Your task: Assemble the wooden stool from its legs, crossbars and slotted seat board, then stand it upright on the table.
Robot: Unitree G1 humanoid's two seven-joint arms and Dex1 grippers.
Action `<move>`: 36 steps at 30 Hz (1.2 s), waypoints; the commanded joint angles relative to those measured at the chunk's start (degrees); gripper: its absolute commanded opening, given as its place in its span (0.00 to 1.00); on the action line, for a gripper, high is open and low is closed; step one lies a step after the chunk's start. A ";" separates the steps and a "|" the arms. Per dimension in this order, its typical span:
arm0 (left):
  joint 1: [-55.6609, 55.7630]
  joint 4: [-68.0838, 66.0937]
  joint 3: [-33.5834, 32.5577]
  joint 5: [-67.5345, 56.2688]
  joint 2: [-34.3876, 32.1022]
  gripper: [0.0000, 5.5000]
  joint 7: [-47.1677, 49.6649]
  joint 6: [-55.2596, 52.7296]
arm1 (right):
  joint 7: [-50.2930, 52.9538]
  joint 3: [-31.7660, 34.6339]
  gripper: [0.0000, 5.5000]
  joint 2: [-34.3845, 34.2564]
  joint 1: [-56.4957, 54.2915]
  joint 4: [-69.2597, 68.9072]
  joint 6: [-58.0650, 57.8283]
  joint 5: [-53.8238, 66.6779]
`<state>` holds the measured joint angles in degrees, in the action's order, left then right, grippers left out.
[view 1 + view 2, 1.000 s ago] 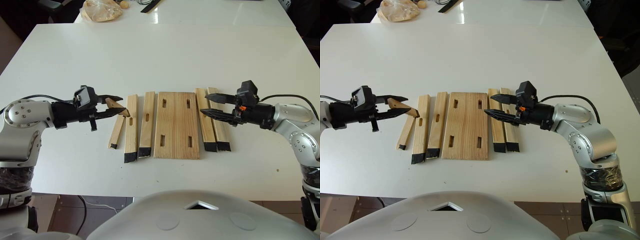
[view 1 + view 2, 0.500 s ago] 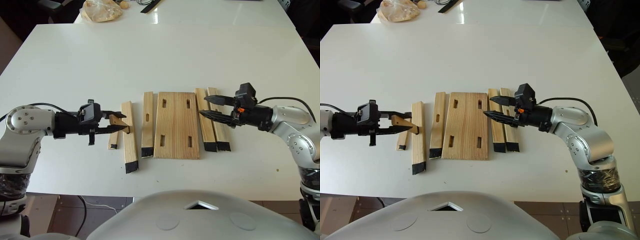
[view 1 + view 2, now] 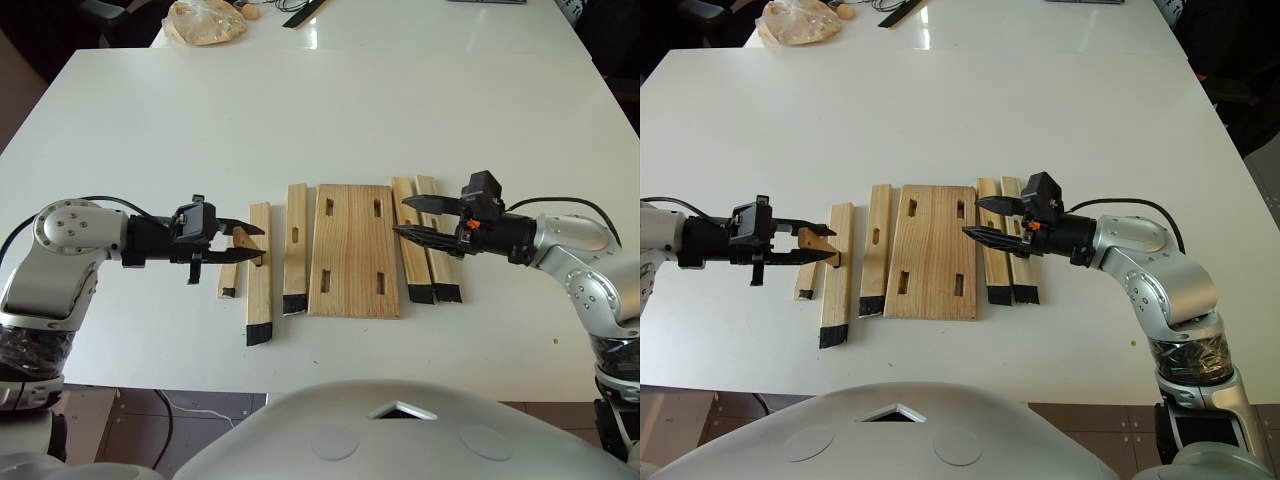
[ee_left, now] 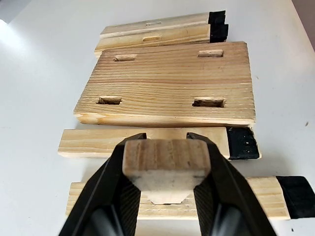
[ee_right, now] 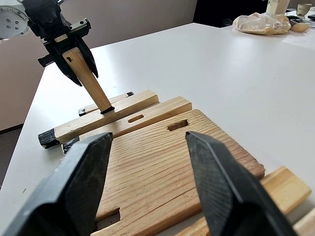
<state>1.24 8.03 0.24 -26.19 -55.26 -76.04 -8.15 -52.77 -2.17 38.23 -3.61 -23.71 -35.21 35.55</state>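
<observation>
The left gripper (image 3: 254,245) pinches a short crossbar (image 4: 166,156), tilted, its lower tip touching a black-tipped leg (image 3: 259,275) just beneath the fingers. Beyond that lie a second leg (image 3: 295,245) and the slotted seat board (image 3: 353,250). The right gripper (image 3: 400,216) hangs spread above the board's right edge and two legs (image 3: 428,250).

board (image 3: 352,250) mid-table (image 3: 330,120) — right legs (image 3: 430,270) just beside it, left legs (image 3: 296,250) opposite — bag (image 3: 203,20) far behind, left
</observation>
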 commanded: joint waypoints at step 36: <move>-3.07 -7.44 -3.08 -3.76 10.06 0.55 12.30 -6.42 | -1.04 -1.44 0.50 0.24 -1.98 1.99 1.13 -2.01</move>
<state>-4.46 -0.55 0.59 -26.43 -47.21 -65.66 -12.17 -54.01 -3.37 38.48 -4.44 -22.09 -34.67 34.48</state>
